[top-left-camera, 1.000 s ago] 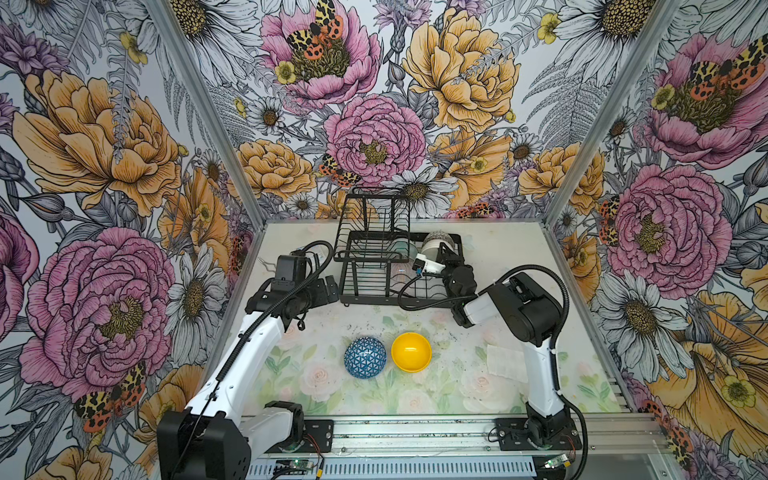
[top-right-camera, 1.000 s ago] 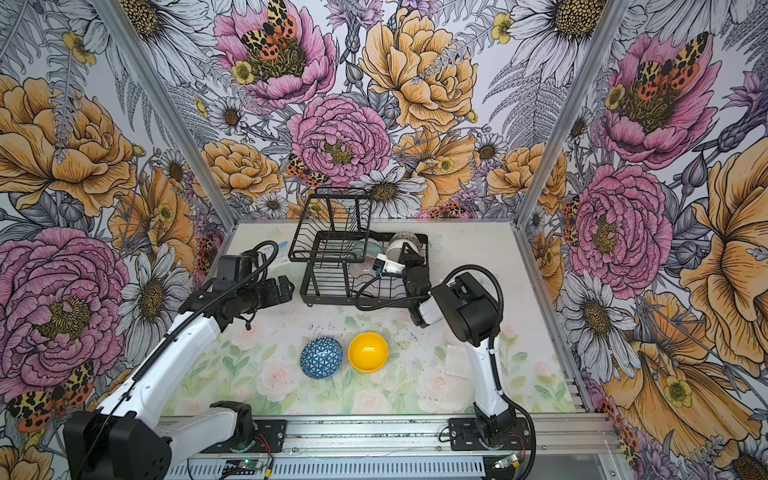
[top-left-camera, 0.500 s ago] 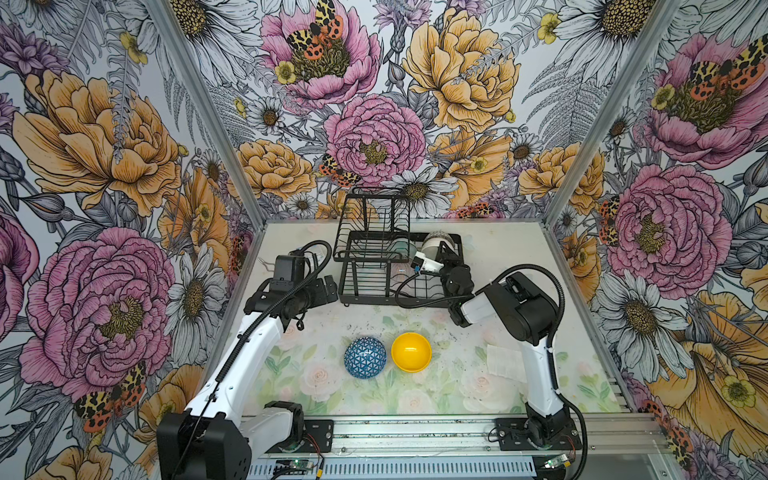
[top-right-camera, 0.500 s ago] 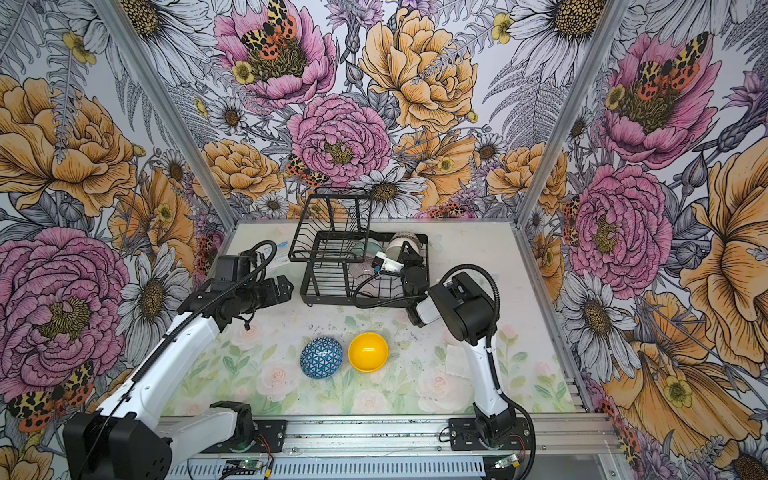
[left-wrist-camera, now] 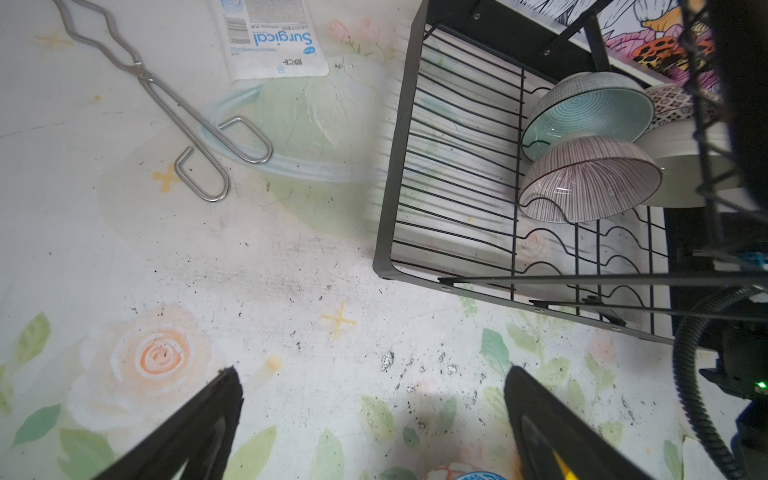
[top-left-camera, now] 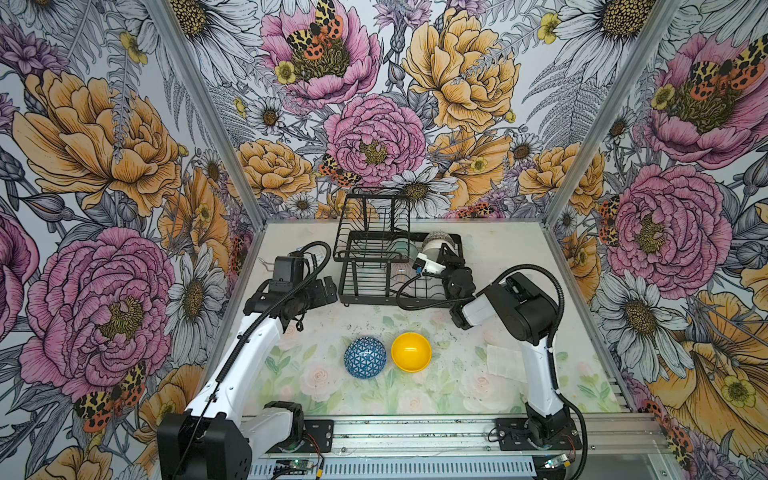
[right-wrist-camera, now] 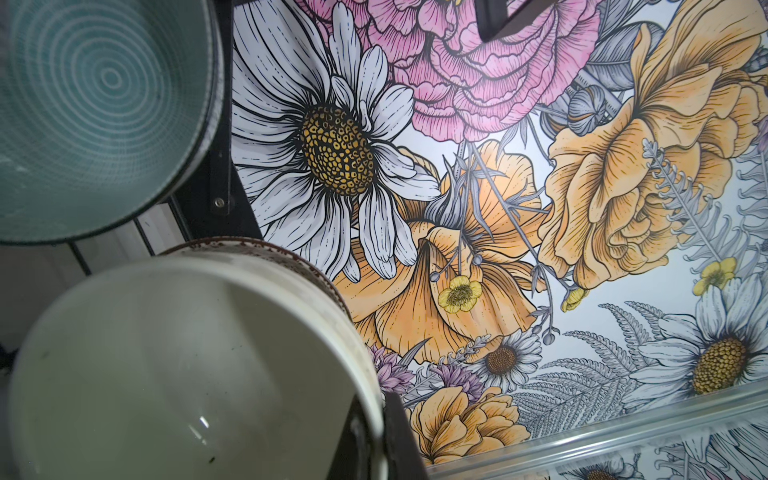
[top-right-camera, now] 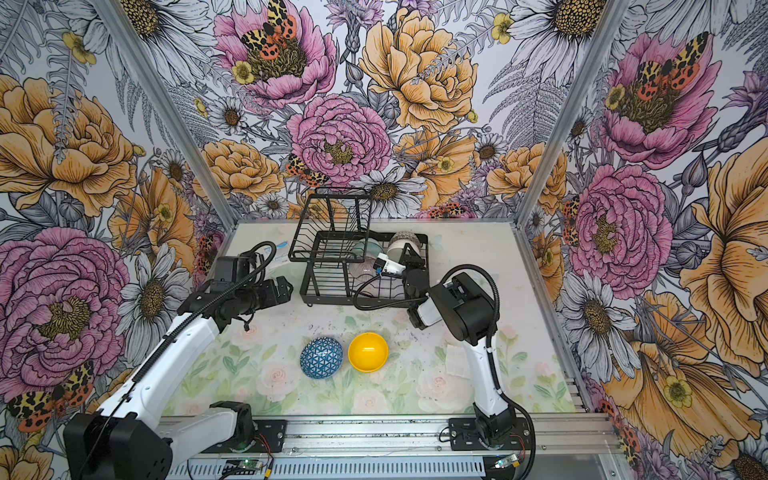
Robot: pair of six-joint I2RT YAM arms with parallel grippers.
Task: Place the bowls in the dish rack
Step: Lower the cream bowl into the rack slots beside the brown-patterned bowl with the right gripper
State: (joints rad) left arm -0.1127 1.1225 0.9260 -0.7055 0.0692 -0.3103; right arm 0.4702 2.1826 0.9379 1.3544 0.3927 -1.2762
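The black wire dish rack (top-left-camera: 365,300) (top-right-camera: 328,301) (left-wrist-camera: 390,166) stands at the back of the table. In it a pale teal ringed bowl (left-wrist-camera: 590,112) (right-wrist-camera: 95,108) and a pink lined bowl (left-wrist-camera: 590,183) stand on edge. Beside them are a black-and-white bowl (top-left-camera: 437,237) and a cream-white bowl (top-left-camera: 432,250) (right-wrist-camera: 174,365). My right gripper (top-left-camera: 444,254) (right-wrist-camera: 380,411) is shut on the cream bowl's rim, one finger inside and one outside. On the mat lie a blue triangle bowl (top-left-camera: 365,357) (top-right-camera: 321,357), upside down, and a yellow bowl (top-left-camera: 411,352) (top-right-camera: 368,352). My left gripper (top-left-camera: 328,289) (left-wrist-camera: 372,374) hangs open and empty, left of the rack.
Metal tongs (left-wrist-camera: 166,99) and a white "Surgical" packet (left-wrist-camera: 270,37) lie on the table left of the rack. A white sheet (top-left-camera: 503,359) lies near the right arm's base. Flowered walls close in the back and both sides.
The right arm has shifted very slightly, still holding the cream bowl at the rack. The left arm and the two bowls on the mat have not moved.
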